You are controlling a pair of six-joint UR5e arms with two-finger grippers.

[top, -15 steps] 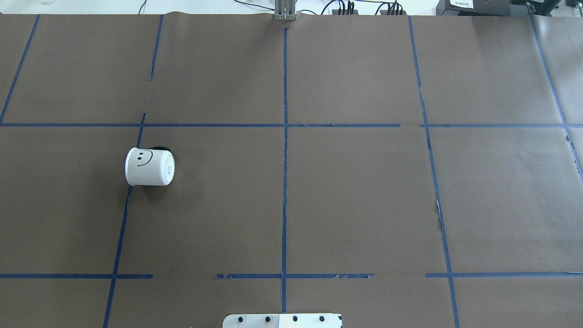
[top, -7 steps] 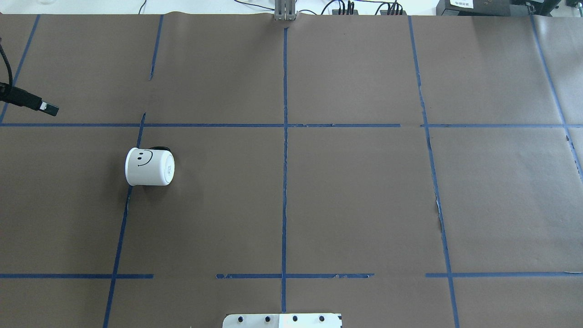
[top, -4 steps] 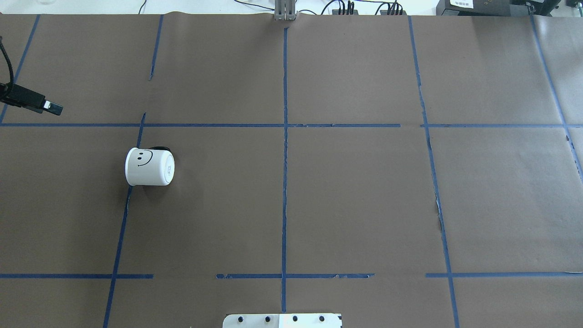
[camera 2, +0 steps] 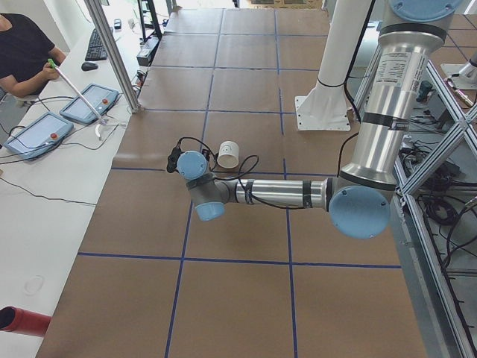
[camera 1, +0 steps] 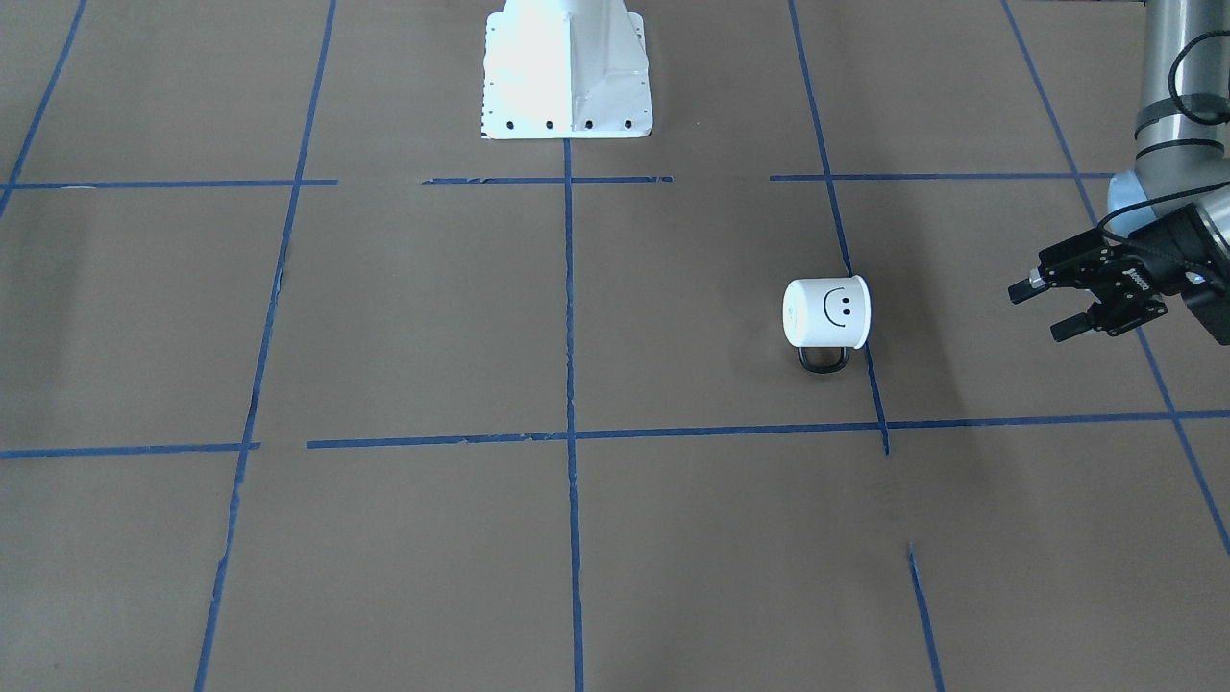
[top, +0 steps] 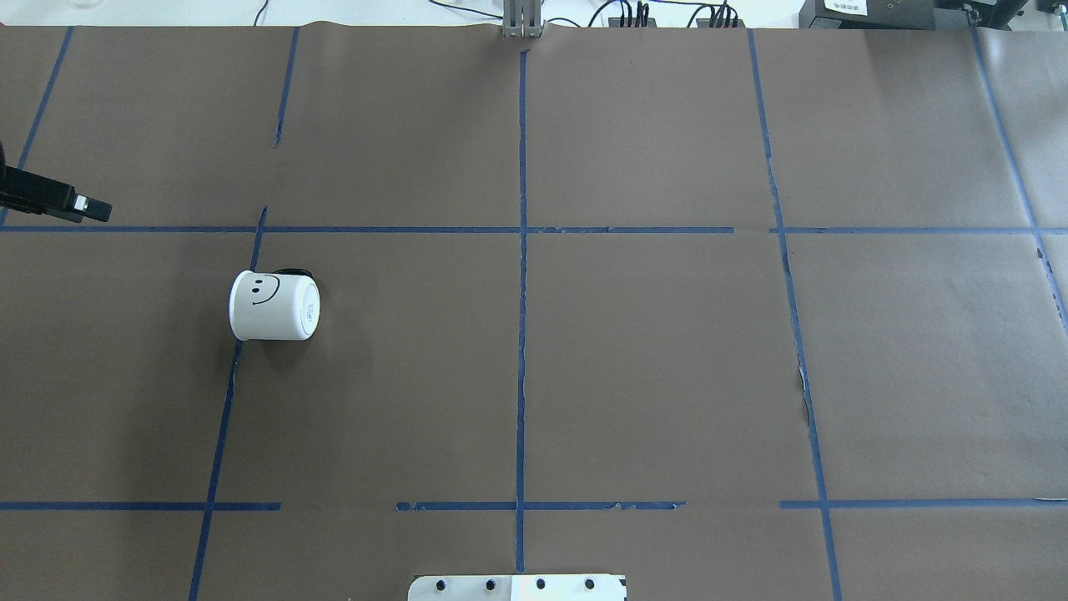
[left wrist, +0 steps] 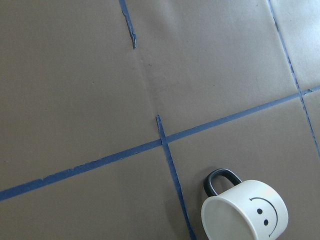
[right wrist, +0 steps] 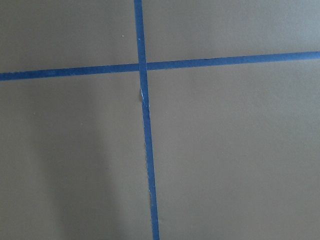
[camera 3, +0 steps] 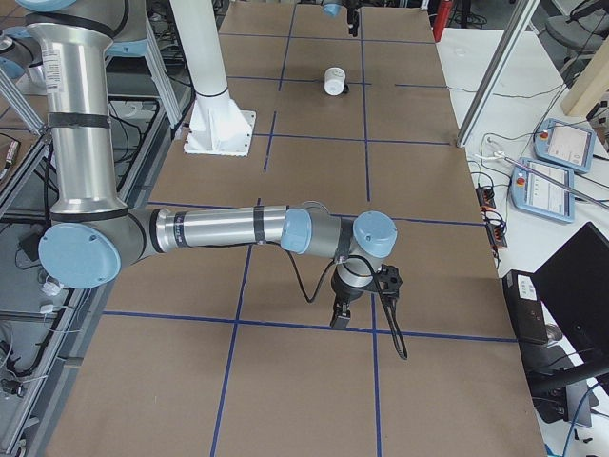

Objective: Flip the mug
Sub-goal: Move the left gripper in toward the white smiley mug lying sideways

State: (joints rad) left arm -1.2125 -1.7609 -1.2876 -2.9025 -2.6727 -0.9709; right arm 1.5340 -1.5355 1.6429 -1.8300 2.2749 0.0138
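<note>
Low in the right-side view, the right gripper (camera 3: pixel 340 319) points at the table (camera 3: pixel 304 181); open or closed, I cannot tell. Near the top edge the mug (camera 3: pixel 334 81) lies on its side. Front view: the left gripper (camera 1: pixel 1038 312), jaws spread, empty, hangs right of it.

Light is even and diffuse, from above. The brown paper (top: pixel 667 359) is matte, but for a pale sheen at the upper right of the left wrist view. The mug (top: pixel 274 305) throws only a faint, soft-edged shadow. The white robot base (camera 1: pixel 565 67) blows out in the front-facing view. Right wrist view is slightly soft, with a dim band at its left. Other views are sharp.
</note>
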